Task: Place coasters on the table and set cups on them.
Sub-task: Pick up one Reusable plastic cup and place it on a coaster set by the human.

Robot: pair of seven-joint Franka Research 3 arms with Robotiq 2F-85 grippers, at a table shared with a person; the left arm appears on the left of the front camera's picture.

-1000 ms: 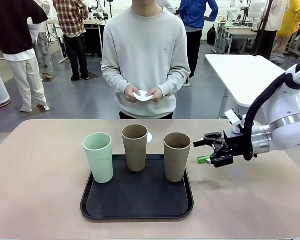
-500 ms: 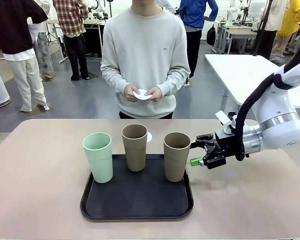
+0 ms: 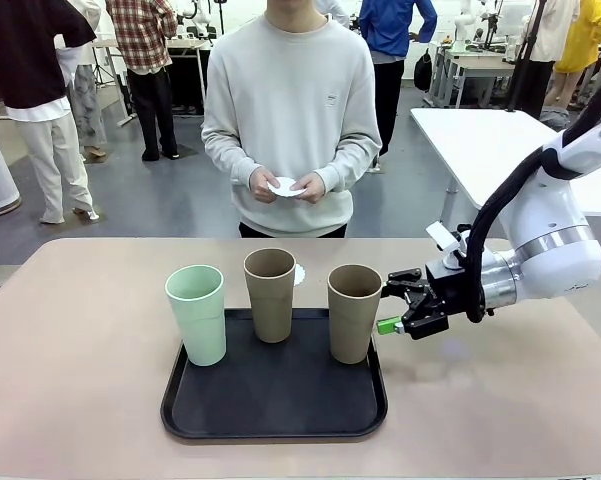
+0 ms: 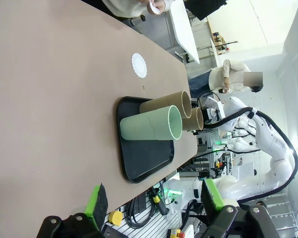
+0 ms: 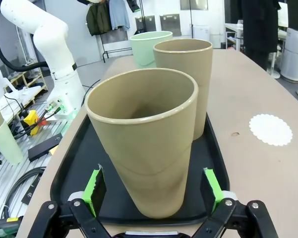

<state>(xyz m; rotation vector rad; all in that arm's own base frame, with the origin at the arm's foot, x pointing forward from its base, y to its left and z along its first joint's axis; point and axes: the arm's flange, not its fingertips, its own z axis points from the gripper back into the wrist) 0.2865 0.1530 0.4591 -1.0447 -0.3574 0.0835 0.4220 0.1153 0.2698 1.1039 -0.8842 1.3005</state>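
The left gripper (image 4: 153, 198) hangs wide open, nothing between its green pads. On to the black tray (image 3: 274, 405): the mint cup (image 3: 196, 312) stands upright at its left end, and a brown cup (image 3: 271, 293) stands at the middle back. One coaster (image 3: 299, 274) lies on the table (image 3: 80, 340) just behind it. The person's hands (image 3: 263, 186) hold more coasters (image 3: 285, 188). The right-hand brown cup (image 3: 354, 312) stands on the tray. Just beside it, the right gripper (image 3: 390, 308) is open, pads spread, no contact.

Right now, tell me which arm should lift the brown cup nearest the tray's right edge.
Right. Its open gripper sits right beside that cup, pads framing it in the wrist view. The left gripper is well back from the tray.
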